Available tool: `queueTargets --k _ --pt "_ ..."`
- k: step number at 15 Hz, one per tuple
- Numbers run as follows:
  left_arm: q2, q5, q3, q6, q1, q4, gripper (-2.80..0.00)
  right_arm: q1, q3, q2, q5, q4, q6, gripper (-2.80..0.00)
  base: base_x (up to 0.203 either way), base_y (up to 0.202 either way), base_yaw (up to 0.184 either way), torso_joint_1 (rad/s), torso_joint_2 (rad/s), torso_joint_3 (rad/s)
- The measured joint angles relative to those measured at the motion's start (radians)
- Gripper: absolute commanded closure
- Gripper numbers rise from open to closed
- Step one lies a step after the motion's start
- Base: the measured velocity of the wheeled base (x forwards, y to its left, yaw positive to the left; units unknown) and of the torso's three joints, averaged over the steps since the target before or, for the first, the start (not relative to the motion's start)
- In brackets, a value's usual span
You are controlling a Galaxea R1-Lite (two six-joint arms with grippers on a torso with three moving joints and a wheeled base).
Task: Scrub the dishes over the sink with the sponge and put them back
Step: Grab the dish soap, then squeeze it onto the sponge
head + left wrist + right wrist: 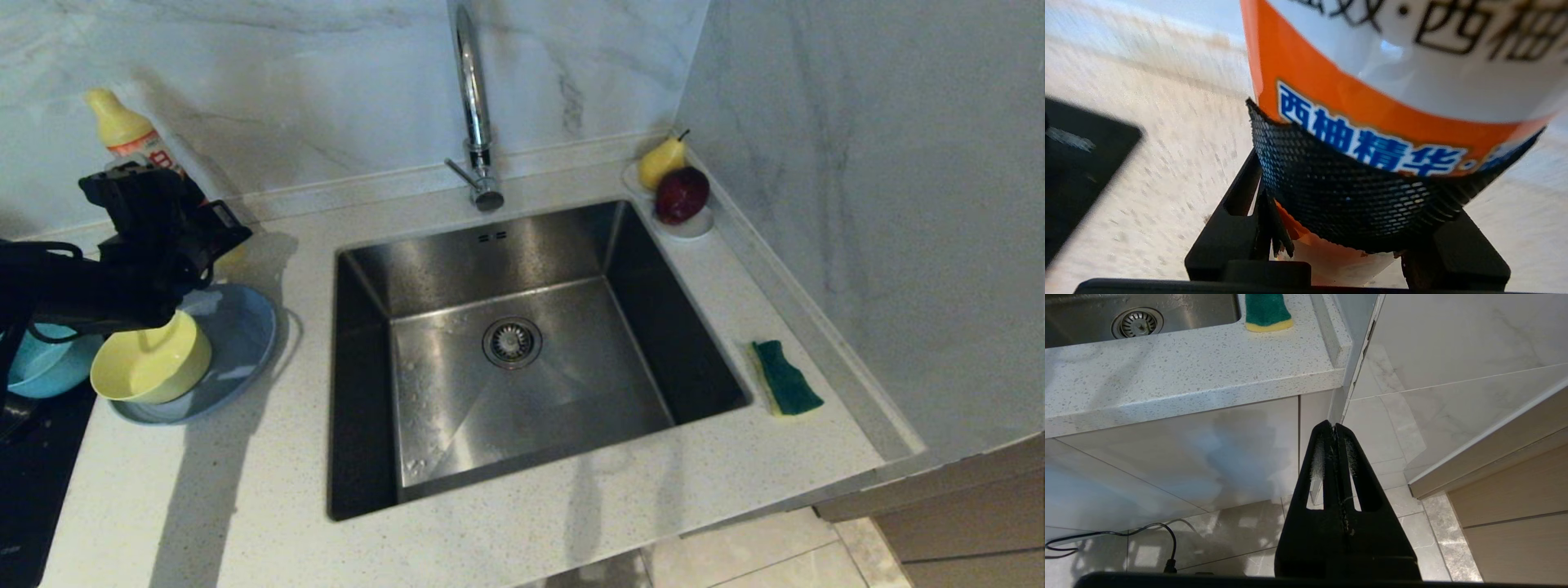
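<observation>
Step in hand, as judged: detergent pickup, ahead of any scrubbing. Left end effector pinching detergent bottle low on its label, mesh pads bent against it. Right end effector pressed together, parked out past the counter edge, holding nothing.

Next move: lift straight up, keeping clear of the dishes just beneath the left end effector, then carry toward sink.

Count:
- one yellow bowl, resting on one plate
- one teal bowl, just beside
- one sponge, well apart from the left end effector, beyond the sink
- one bottle
</observation>
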Motion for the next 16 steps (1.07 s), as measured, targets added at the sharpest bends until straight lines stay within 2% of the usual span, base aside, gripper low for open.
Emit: queueTargets --k 5,9,12,16 --pt "-0.185 0.001 0.029 -0.011 -0.017 0.116 0.00 0.000 0.000 0.000 0.000 0.000 0.000 0.00 0.000 0.000 0.000 0.000 0.00 0.000" --pt "-0.405 0.000 0.075 -0.006 -0.073 0.281 0.00 0.000 0.000 0.000 0.000 0.000 0.000 0.00 0.000 0.000 0.000 0.000 0.00 0.000" --pt "-0.589 0.001 0.146 0.018 -0.186 0.395 0.00 0.000 0.000 0.000 0.000 0.000 0.000 0.00 0.000 0.000 0.000 0.000 0.00 0.000" --pt "-0.818 0.001 0.258 0.092 -0.428 0.499 0.00 0.000 0.000 0.000 0.000 0.000 0.000 0.00 0.000 0.000 0.000 0.000 0.00 0.000"
